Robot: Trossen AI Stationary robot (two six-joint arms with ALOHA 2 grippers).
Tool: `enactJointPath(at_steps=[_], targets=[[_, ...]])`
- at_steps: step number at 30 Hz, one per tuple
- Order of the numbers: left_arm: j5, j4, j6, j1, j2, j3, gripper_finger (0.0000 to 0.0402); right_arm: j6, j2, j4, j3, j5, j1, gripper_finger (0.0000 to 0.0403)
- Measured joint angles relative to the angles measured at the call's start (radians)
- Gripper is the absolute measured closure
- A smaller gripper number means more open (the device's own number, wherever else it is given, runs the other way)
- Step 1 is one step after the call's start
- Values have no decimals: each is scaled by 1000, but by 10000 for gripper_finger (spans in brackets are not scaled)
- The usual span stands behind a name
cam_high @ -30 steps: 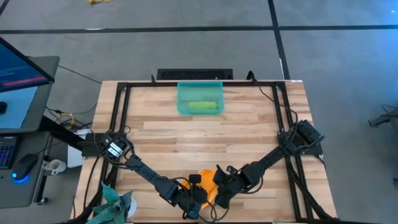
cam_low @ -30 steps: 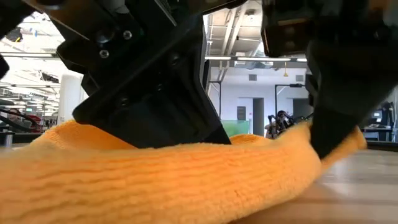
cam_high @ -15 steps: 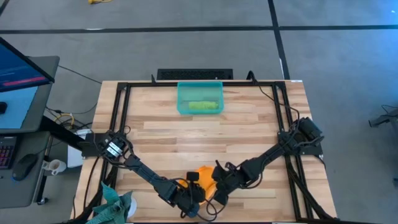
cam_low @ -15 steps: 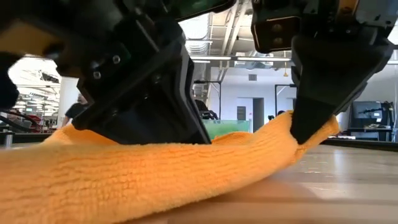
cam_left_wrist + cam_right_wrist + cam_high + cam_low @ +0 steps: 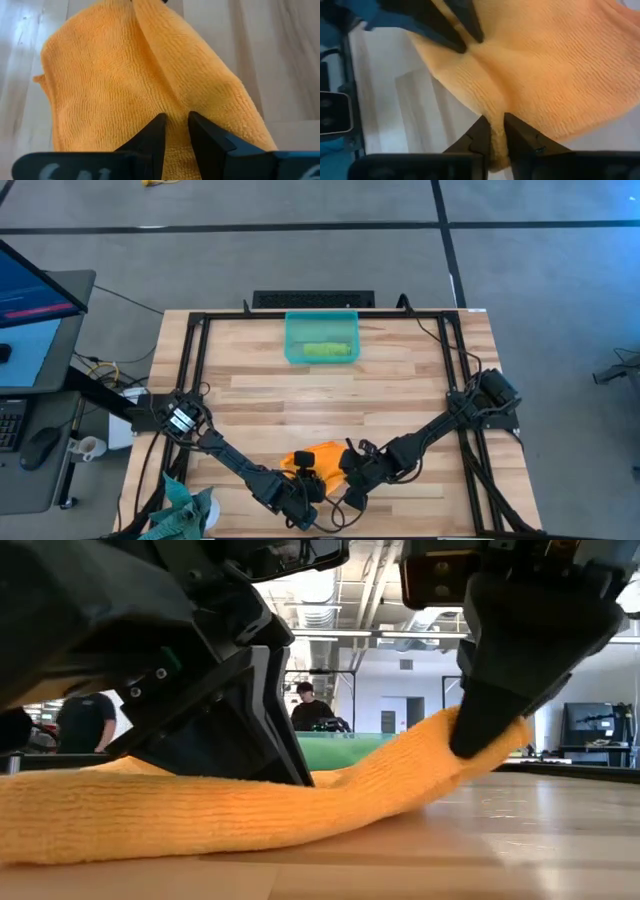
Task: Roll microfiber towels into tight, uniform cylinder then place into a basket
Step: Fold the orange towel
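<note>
While both arms meet at the bottom centre of the high view, I see the orange towel (image 5: 312,457) lying between them on the table (image 5: 400,380), still loose and only partly folded, not yet a cylinder. My left gripper (image 5: 305,488) sits at the lower left side of the cloth, and in its wrist view its two fingers (image 5: 152,135) stand close together with a ridge of orange pile pinched between them. My right gripper (image 5: 350,475) is at the lower right side; its fingers (image 5: 482,132) are almost together and clamp a thin fold at the towel's edge, which the low view shows lifted a little off the wood. So the towel lies up-frame from both grippers, and I judge that its long axis runs left to right between them, across the direction toward the basket (image 5: 292,340). That basket stands well apart at the top centre of the table and already holds the rolled lime green towel (image 5: 327,351). Both arms are equally near to the orange cloth, so I think the roll must advance up-frame with both ends moving evenly, otherwise the cylinder becomes a cone.
</note>
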Motion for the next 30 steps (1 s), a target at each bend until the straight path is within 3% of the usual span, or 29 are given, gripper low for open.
enactJointPath(at_steps=[11, 20, 24, 30], targets=[[-21, -24, -9, -17, -3, -1, 320, -50, 0, 22, 0, 23, -4, 258], [-176, -206, -152, -73, -77, -4, 320, -84, -55, 13, 0, 36, 0, 236], [-218, -228, -160, -100, -95, -5, 320, -120, -102, -6, 0, 82, 31, 238], [-212, -266, -245, -170, -175, -4, 320, -389, -129, 78, 0, 280, 128, 244]])
